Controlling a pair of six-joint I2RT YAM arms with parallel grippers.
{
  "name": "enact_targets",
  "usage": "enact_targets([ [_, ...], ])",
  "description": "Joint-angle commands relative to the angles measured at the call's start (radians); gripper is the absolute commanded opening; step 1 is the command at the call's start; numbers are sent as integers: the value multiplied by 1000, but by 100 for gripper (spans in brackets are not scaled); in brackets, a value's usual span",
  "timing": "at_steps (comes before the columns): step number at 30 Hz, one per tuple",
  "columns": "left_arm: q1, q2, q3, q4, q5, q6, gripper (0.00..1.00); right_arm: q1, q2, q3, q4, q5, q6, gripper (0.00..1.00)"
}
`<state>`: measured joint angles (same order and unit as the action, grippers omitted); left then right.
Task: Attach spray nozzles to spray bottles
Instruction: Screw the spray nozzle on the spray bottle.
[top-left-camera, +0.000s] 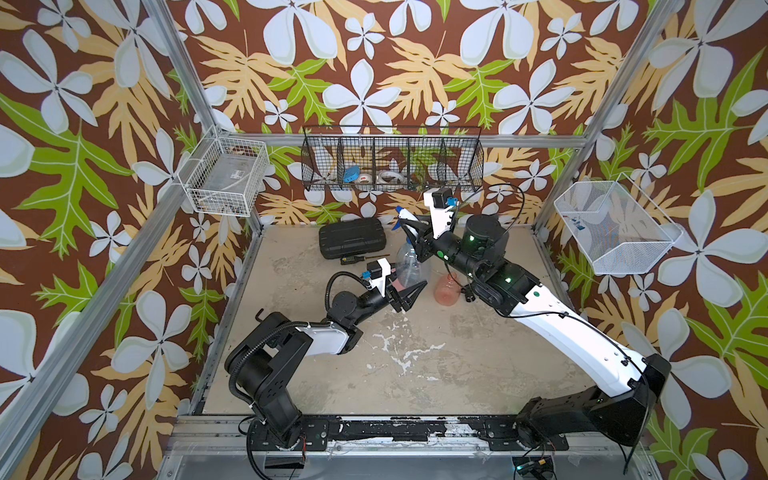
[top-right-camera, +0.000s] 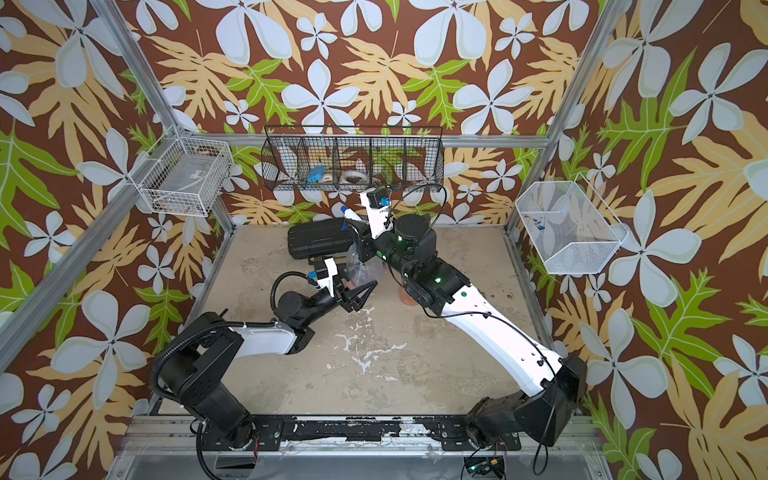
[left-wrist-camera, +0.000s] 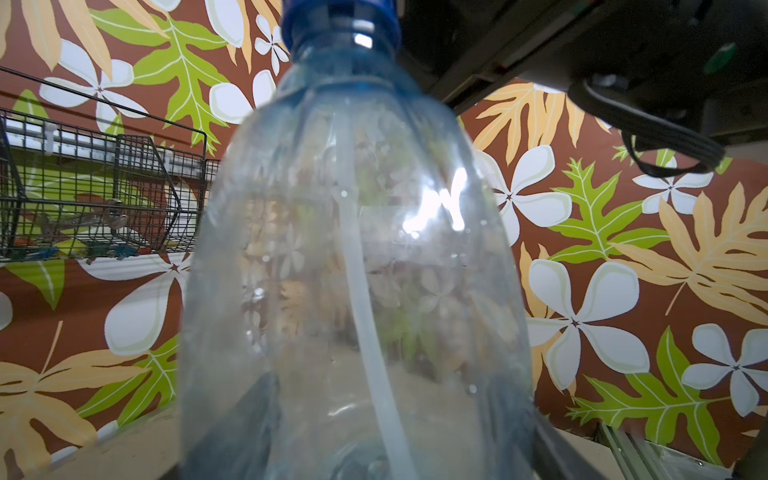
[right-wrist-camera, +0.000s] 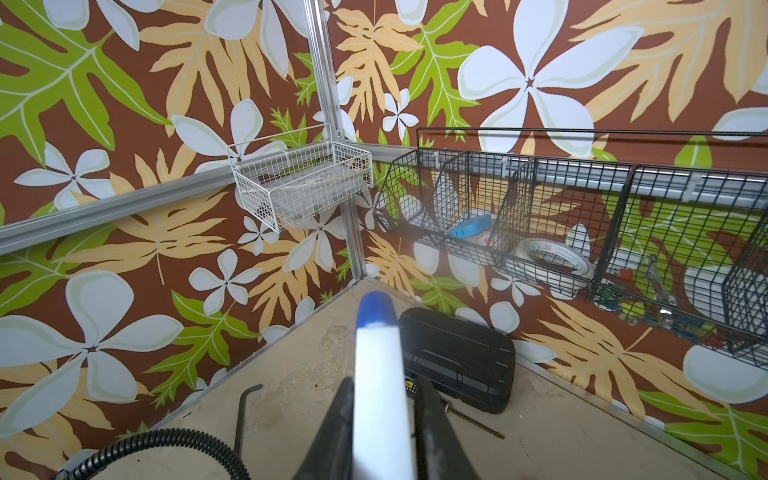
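One pairing is nearly made: the white-and-blue nozzle (top-left-camera: 404, 216) sits on the neck of the clear bluish bottle (top-left-camera: 409, 264), its dip tube (left-wrist-camera: 365, 291) down inside, though I cannot tell whether the collar (left-wrist-camera: 340, 16) is fully tight. The orange-red bottle (top-left-camera: 448, 291) stands bare on the table (top-left-camera: 415, 353) just beside. The left pincer (top-left-camera: 411, 291), reaching in low, clasps the clear bluish bottle's lower body; the right pincer (top-left-camera: 413, 232), arm stretched out above, clenches the nozzle

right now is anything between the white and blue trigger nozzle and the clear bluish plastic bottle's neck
Nothing visible. The blue collar of the white-and-blue trigger nozzle sits on the neck of the clear bluish bottle, thin dip tube already inside.
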<state>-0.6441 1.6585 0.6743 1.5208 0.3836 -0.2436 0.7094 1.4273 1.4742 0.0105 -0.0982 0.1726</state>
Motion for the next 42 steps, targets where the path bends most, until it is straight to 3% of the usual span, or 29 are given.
enact_targets([
  [1, 4, -29, 19, 119, -90, 59, 51, 3, 12, -5, -208, 6, -24, 0],
  [7, 2, -34, 59, 82, -202, 59, 51, 28, 11, -56, -207, 153, 21, 0],
  [12, -7, -40, 91, 40, -346, 93, 50, 71, 33, -34, -243, 390, 127, 0],
  [18, -42, -27, 116, 2, -513, 181, 49, 144, 129, 76, -400, 661, 303, 0],
  [22, -57, -15, 117, -23, -518, 220, 49, 201, 213, 175, -511, 826, 321, 0],
  [27, -57, -20, 124, -73, -512, 248, 50, 205, 236, 199, -522, 870, 311, 0],
  [33, -57, -19, 110, -55, -488, 231, 50, 205, 230, 238, -509, 820, 281, 2],
  [42, -50, -13, 82, -66, -369, 230, 51, 205, 192, 268, -527, 736, 228, 46],
])
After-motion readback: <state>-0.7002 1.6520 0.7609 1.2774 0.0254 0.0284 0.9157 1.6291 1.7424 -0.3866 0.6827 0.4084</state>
